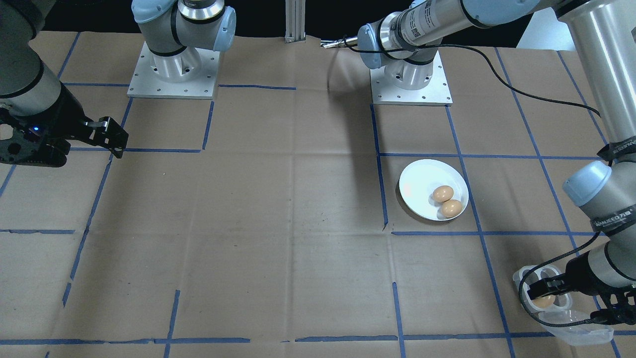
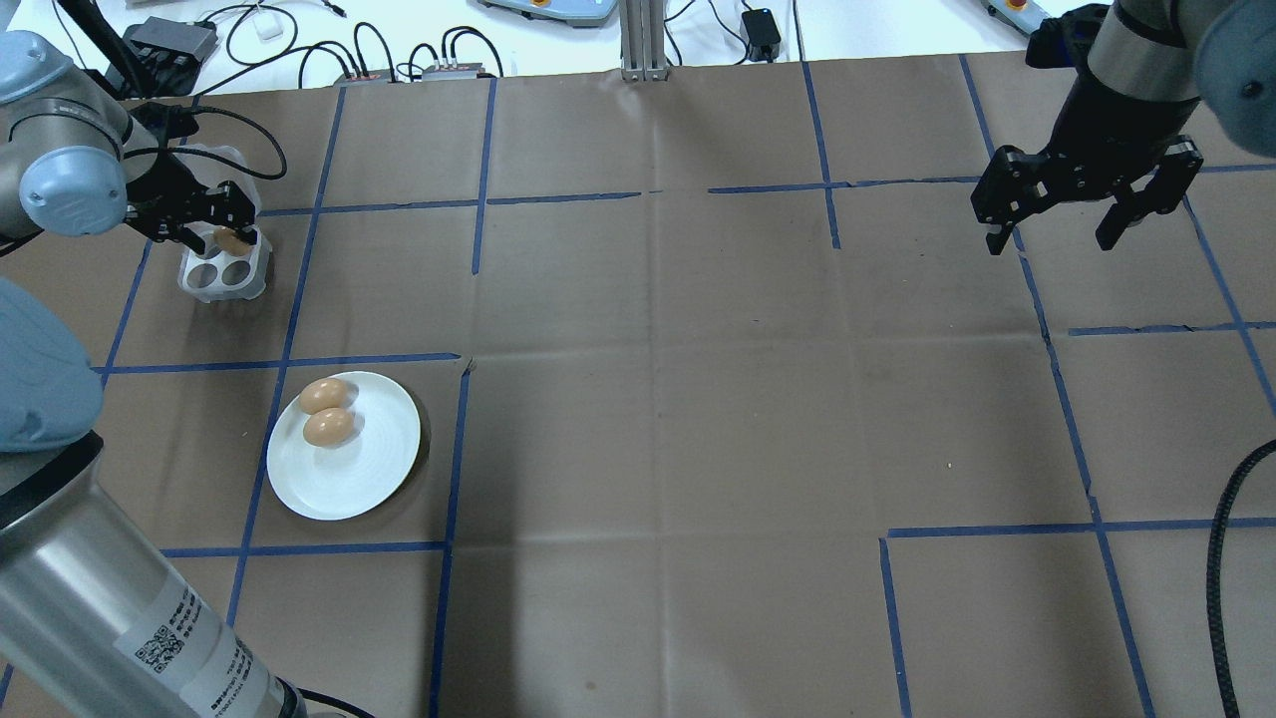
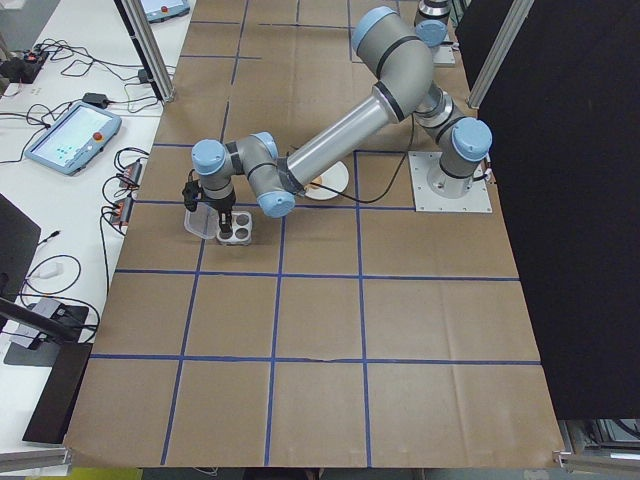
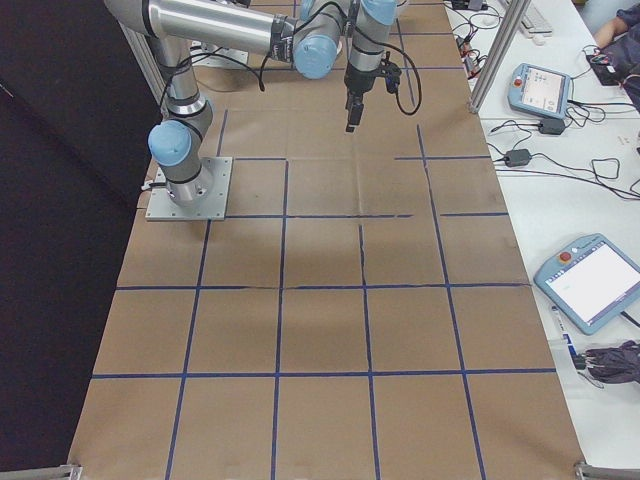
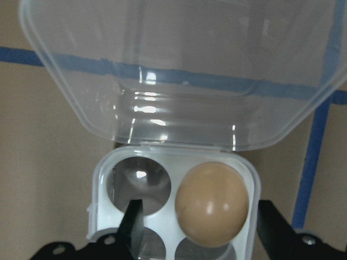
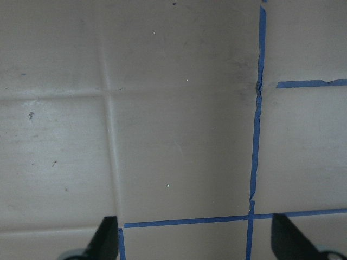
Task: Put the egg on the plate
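Two brown eggs (image 2: 327,411) lie side by side on the round white plate (image 2: 359,469), also seen in the front view as eggs (image 1: 447,201) on the plate (image 1: 420,181). Beyond the plate stands a small white egg tray (image 2: 221,277) with its clear lid (image 5: 179,70) folded back. One brown egg (image 5: 211,203) sits in a tray cup. My left gripper (image 5: 200,230) is open and lowered over that egg, one finger on each side, with small gaps showing. My right gripper (image 2: 1049,242) hangs open and empty above bare paper at the far right.
Brown paper with blue tape lines covers the table. Both arm bases (image 1: 174,69) (image 1: 411,79) stand at the robot's edge. A black cable (image 1: 521,89) runs along the left arm. Teach pendants (image 4: 590,280) and cables lie on side tables off the table.
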